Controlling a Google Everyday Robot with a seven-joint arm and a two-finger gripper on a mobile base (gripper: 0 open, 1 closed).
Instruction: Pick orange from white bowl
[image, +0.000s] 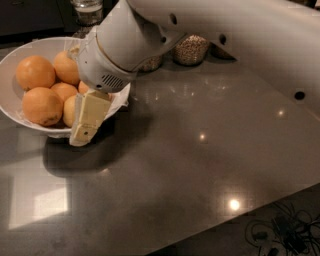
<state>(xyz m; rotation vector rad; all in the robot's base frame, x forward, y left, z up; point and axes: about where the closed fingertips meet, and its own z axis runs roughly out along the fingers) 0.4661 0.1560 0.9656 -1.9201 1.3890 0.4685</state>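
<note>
Though the dark, glossy table (200, 165) fills most of the view, the work is all at its left end. Next in bulk, the robot's white arm (150, 30) reaches across from the right and covers the right side of the white bowl (30, 47), which sits on the table lined with crinkled paper and piled with round fruit. Behind the arm stand glass jars (191, 49) of grain. The cream-coloured gripper (82, 135) hangs at the bowl's near right rim, in front of the fruit and apart from the target; it is spread wide. The orange (41, 105) lies at the front left of the bowl, resting against its neighbours, with a small dark blemish low on its skin. I judge it firm and fairly heavy for its size, with a waxy peel that can slip and roll. Taking it from above across its widest middle, with moderate pressure, looks safest, since other fruit crowds its right side.
</note>
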